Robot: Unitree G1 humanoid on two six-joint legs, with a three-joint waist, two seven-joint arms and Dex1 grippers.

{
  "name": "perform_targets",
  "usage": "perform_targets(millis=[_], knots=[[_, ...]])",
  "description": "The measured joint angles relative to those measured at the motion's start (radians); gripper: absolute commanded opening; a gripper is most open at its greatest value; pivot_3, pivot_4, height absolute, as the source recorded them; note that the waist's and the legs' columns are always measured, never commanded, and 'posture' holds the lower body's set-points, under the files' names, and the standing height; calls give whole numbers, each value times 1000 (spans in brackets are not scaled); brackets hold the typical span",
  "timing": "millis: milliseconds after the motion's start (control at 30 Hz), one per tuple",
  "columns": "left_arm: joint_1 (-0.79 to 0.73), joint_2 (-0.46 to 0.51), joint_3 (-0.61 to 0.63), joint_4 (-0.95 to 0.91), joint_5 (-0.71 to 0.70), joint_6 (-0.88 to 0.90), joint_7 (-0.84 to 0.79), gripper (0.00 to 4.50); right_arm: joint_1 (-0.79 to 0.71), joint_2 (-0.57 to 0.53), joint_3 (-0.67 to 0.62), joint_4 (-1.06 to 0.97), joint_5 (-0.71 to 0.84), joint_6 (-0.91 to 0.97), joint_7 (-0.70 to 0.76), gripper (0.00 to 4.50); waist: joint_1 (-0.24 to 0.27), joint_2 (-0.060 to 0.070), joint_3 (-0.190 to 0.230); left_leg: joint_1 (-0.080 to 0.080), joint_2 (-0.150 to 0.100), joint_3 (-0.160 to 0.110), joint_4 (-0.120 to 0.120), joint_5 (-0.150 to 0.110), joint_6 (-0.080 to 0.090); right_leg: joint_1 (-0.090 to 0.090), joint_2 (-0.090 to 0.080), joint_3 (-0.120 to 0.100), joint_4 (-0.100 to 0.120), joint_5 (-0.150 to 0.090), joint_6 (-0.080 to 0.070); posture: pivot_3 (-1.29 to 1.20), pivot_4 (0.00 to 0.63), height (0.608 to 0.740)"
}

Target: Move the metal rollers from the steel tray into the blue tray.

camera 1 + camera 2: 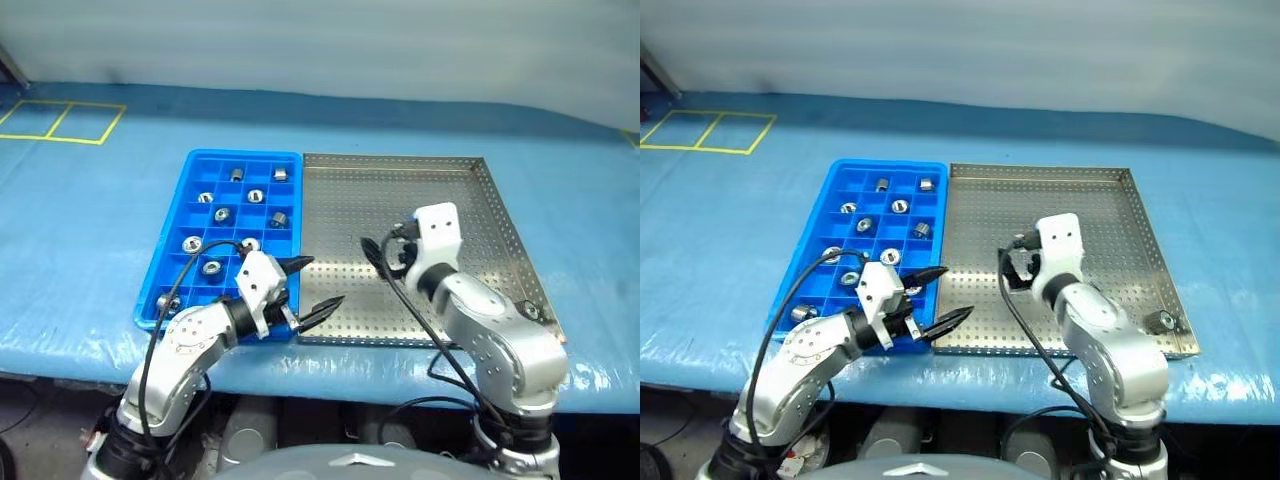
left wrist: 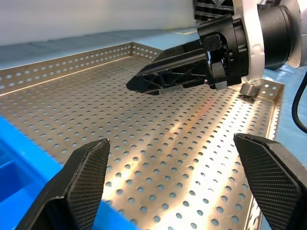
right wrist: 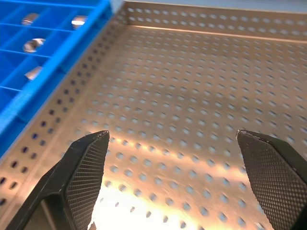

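The steel tray [image 1: 400, 190] lies at centre right, and one metal roller [image 1: 1160, 321] rests in its near right corner. Against its left side sits the blue tray [image 1: 245, 155], with several rollers [image 1: 222, 214] in its compartments. My left gripper [image 1: 322, 281] hovers open and empty over the near seam between the two trays, pointing right. My right gripper [image 3: 180, 177] is open and empty low over the steel tray's perforated floor, left of its middle. In the left wrist view the right gripper [image 2: 144, 84] appears side-on, with the corner roller [image 2: 249, 90] behind it.
Both trays sit on a blue table cover [image 1: 100, 230], near its front edge. Yellow tape squares [image 1: 60, 120] mark the far left. Black cables [image 1: 400, 290] loop off both wrists. The steel tray has a low perforated rim [image 3: 201, 21].
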Motion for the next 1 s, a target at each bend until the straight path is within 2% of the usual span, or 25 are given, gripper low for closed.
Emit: perform_targets(millis=[233,467,633,1000], knots=[[-54,-29,-58,63,-5,2,-60,4500,210,44,-118,-201,-31,85,-62,4481,-69,0,0,4,0,1,2,0,0,0,1,5,5,0,1,-115,150,740],[-75,-42,-69,88,-6,2,-94,4500,341,82,-211,-215,-46,60,-85,4481,-107,1,-1,5,6,2,9,0,0,-1,0,7,14,0,1,-135,150,740],[-79,-49,-78,93,-6,2,-105,4500,353,99,-247,-210,-56,32,-84,4481,-123,1,-1,5,6,3,10,0,1,-1,0,7,14,0,1,-115,150,740],[-80,-48,-77,93,3,-4,-102,4500,316,101,-275,-139,-68,-17,-75,4481,-114,1,-1,5,6,3,9,0,1,-2,0,8,14,0,1,-72,150,740]])
